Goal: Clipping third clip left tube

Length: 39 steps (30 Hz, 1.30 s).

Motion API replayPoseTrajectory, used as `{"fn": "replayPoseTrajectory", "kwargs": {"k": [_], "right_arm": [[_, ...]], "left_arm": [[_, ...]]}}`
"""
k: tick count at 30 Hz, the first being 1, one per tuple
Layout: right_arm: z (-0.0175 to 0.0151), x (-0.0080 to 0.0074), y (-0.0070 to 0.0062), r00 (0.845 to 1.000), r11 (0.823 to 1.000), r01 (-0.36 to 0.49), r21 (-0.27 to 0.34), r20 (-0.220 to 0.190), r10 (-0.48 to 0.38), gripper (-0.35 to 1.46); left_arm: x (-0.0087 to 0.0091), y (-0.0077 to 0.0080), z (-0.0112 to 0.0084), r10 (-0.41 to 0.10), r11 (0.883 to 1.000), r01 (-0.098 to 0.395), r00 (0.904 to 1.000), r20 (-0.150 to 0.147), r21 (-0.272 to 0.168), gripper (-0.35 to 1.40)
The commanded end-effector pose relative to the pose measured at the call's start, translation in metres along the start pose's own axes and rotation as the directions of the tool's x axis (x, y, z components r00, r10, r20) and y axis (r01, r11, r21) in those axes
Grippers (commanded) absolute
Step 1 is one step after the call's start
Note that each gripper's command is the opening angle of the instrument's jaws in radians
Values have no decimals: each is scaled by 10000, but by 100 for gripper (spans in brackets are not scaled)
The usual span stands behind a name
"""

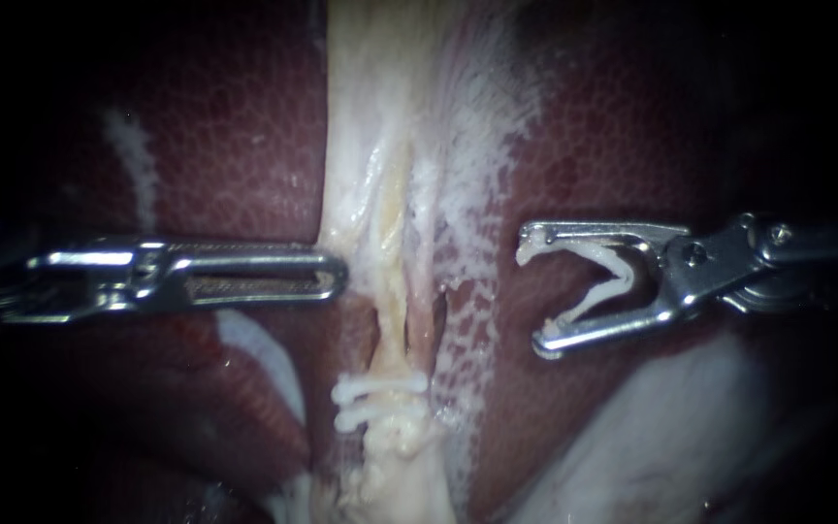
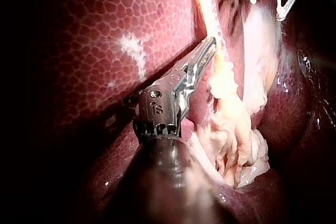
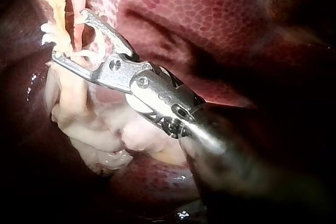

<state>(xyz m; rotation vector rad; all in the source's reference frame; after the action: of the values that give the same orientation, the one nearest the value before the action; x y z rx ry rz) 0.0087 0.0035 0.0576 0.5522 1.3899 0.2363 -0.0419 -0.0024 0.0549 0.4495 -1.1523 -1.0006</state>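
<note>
The left tube (image 1: pixel 398 325) is a thin, wet, yellowish strand within a pale fatty stalk. It is probably soft, slippery and easily torn. It lies ahead of the right instrument (image 1: pixel 535 294), clear of the tips, with lacy membrane between. Those jaws stand wide apart, both touching an open white clip (image 1: pixel 589 303), a stiff V seated between them. The clip is best closed square across the bare stretch beside the two set clips (image 1: pixel 380 400). The left instrument (image 1: pixel 337 276) has slotted steel jaws lying together, their tip against the stalk's edge. The liver (image 1: pixel 225 126) is glossy, pebbled maroon.
</note>
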Motion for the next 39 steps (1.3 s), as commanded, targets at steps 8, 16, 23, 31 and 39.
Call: {"fn": "replayPoseTrajectory", "kwargs": {"k": [8,16,23,31,39], "right_arm": [[7,-9,-2,10000,10000,63,-34,12,-63,60],[43,-41,-5,10000,9999,-9,139,-4,9,60],[87,-64,-8,9997,9990,-229,376,-25,230,60],[122,-76,-2,9995,9984,-318,466,-28,319,60],[146,-79,6,9994,9978,-350,569,-38,353,60]], "left_arm": [[-8,-2,-7,-41,10000,41,10000,-22,43,-35],[-35,-13,-33,-200,9998,199,9998,57,92,-35],[-50,-21,-53,-240,9997,239,9994,261,78,-35],[-51,-29,-57,-246,9997,244,9993,296,63,-35],[-51,-31,-58,-247,9997,245,9993,297,58,-35]]}}
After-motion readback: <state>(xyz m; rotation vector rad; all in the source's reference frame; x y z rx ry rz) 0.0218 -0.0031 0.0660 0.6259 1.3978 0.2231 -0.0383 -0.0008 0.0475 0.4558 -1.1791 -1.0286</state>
